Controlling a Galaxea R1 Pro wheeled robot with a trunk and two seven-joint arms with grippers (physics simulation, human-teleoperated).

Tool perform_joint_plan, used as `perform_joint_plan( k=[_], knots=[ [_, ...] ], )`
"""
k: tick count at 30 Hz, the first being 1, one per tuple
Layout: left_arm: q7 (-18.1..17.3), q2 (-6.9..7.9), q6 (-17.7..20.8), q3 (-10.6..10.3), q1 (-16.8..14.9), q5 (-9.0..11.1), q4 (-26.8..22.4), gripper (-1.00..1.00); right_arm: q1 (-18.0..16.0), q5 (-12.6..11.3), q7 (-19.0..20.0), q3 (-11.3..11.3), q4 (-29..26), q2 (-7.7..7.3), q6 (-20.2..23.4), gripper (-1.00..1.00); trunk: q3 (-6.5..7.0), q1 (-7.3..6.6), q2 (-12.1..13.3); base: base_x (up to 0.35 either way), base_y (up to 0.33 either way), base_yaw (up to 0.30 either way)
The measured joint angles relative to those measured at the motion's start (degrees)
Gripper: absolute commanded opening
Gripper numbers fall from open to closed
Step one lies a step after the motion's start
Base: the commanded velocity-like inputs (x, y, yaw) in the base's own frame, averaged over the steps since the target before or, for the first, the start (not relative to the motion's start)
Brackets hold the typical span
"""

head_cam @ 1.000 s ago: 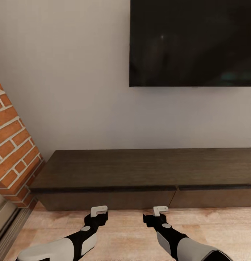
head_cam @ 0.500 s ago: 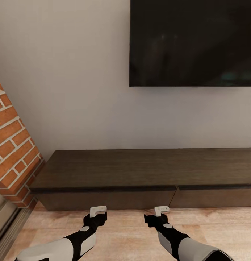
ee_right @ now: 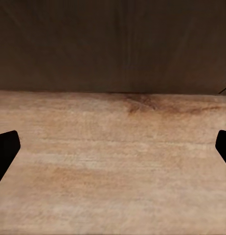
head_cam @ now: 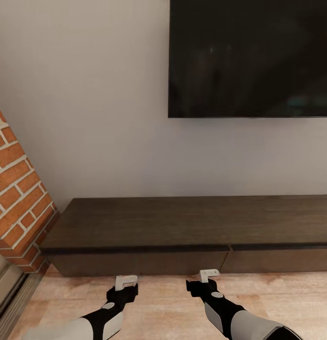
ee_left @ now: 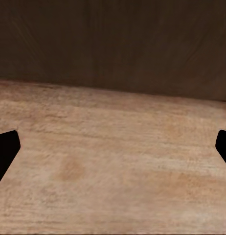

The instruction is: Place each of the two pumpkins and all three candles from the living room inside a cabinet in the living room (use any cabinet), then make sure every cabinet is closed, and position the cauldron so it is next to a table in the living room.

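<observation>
At the left edge of the head view stands one red brick fireplace (head_cam: 17, 189). Beside it, one cabinet (head_cam: 191, 222) runs along the wall with its long axis left to right, passing out of view at the right. Two flat drawer fronts are visible, a left drawer front (head_cam: 139, 263) and a right drawer front (head_cam: 281, 259), divided by a seam; both appear flush and closed. One black TV (head_cam: 251, 56) hangs on the wall above. The left gripper (head_cam: 126, 282) hovers over the plank floor (head_cam: 163, 307) just short of the left drawer front, fingers spread wide, holding nothing; in the left wrist view its dark fingertips (ee_left: 5, 149) sit at opposite edges with bare floor (ee_left: 113, 171) and cabinet face (ee_left: 113, 44) between. The right gripper (head_cam: 209, 274) is likewise spread wide and empty, near the seam and closer to it than the left. The cabinet lies straight ahead of both grippers. Count here: zero pumpkins, zero candles, no cauldron, no table. Judgement: either arm could reach a drawer front; the left drawer is the likelier target.
</observation>
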Motion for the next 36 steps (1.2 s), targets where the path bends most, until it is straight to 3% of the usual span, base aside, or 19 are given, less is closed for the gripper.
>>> perform_joint_plan(
  k=[5,9,15,31,36],
  knots=[
    [0.0,0.54,0.1,0.0,4.2,0.0,0.1,1.00,1.4,-0.3,-0.3,0.0,1.4,0.15,0.2,1.00,0.90,-1.10,2.0,0.000,0.000,0.000],
    [0.1,0.76,0.1,0.1,10.1,0.1,0.3,1.00,10.9,-0.3,-0.2,-0.1,3.7,-0.50,0.0,1.00,1.60,-1.98,3.6,0.000,0.000,0.000],
    [0.3,0.74,0.1,0.0,13.3,0.0,0.5,1.00,14.0,-0.3,-0.2,0.0,3.9,-1.26,0.0,1.00,2.69,-3.29,6.0,0.000,0.000,0.000],
    [0.6,0.75,0.5,0.0,15.8,0.0,0.5,1.00,15.4,-0.6,-0.3,-0.1,6.2,-1.32,0.6,1.00,5.57,-6.81,12.4,0.000,0.000,0.000],
    [0.5,1.68,2.2,0.1,15.9,0.0,0.6,1.00,15.4,-1.0,-0.1,-0.2,6.2,-1.29,0.7,1.00,6.29,-7.69,14.1,0.000,0.000,0.094]
  ],
)
